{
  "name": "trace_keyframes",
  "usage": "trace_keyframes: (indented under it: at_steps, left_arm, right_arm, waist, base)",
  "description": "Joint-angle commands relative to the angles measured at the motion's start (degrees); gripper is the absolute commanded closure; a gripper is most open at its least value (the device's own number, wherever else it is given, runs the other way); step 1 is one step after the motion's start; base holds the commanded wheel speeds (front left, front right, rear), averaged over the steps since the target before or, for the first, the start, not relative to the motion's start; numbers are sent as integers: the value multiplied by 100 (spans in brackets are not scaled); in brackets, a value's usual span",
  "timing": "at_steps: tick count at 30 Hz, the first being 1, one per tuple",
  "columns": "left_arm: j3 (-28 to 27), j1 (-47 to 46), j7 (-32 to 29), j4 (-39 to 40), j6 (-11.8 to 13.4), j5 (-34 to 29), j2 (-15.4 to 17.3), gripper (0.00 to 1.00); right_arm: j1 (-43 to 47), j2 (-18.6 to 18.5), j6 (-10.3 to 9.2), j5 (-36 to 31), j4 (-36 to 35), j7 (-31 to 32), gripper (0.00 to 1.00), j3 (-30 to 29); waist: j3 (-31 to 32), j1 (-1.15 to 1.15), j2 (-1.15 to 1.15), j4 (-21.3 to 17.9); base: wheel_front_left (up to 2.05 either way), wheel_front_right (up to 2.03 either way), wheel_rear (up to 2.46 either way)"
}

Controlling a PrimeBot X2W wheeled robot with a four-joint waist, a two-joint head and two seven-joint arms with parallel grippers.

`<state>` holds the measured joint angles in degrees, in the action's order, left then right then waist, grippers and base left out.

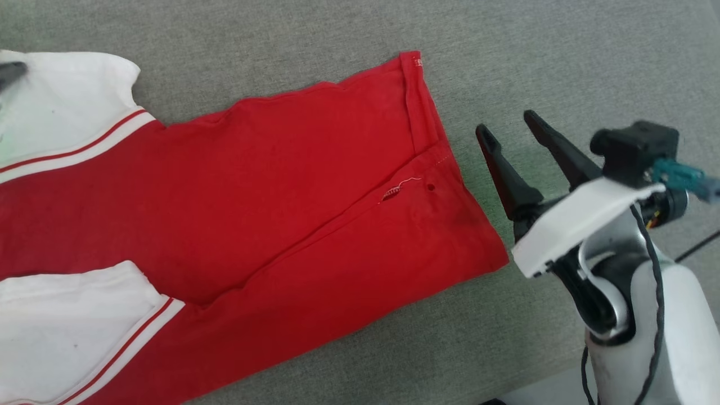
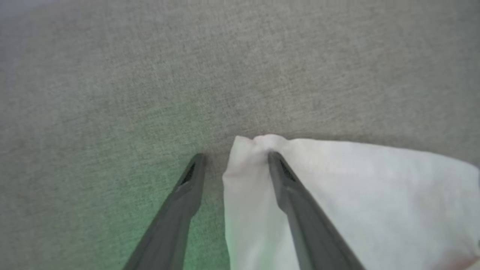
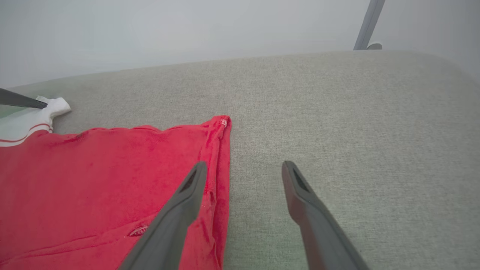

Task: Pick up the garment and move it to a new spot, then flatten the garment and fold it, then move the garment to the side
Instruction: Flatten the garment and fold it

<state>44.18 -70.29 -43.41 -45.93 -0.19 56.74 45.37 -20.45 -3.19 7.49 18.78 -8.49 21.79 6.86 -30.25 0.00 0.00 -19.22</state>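
Note:
The garment lies spread on the grey fabric surface, red body toward the right, with two white sleeves with red stripes at the left. My left gripper stands open at the tip of the far white sleeve. One finger rests over the cloth and the sleeve's edge lies between the jaws. My right gripper hovers open just right of the red hem. In the right wrist view the right gripper has its left finger over the hem of the garment.
The grey cushioned surface extends bare to the right of the garment. Its far edge meets a pale wall, where a grey pole stands. The surface's near edge and a black cable lie by my right arm.

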Motion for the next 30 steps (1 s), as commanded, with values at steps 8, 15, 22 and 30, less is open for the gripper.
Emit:
trace_keyframes:
  at_steps: [8, 15, 22, 30]
  left_arm:
    - [239, -137, -30, -512, -161, -97, -555, 100]
    - [261, -479, 231, -670, -345, -154, -934, 100]
    - [303, -621, 445, -916, -470, -147, -1231, 100]
    - [262, -796, 795, -1176, -573, -97, -1497, 100]
  right_arm:
    - [-1076, -202, 0, 169, 684, 1023, 0, 127]
    - [-2098, -475, 0, 271, 1646, 1968, 0, 267]
    - [-2738, -550, 0, 547, 2712, 3143, 35, 724]
    - [-3148, -794, -1, 676, 3248, 3153, 100, 869]
  waist:
    - [-138, 0, 0, 311]
    - [-165, 0, 0, 632]
    - [-111, 0, 0, 856]
    - [86, 0, 0, 1143]
  base:
    - [0, 0, 0]
    - [0, 0, 0]
    - [0, 0, 0]
    - [0, 0, 0]
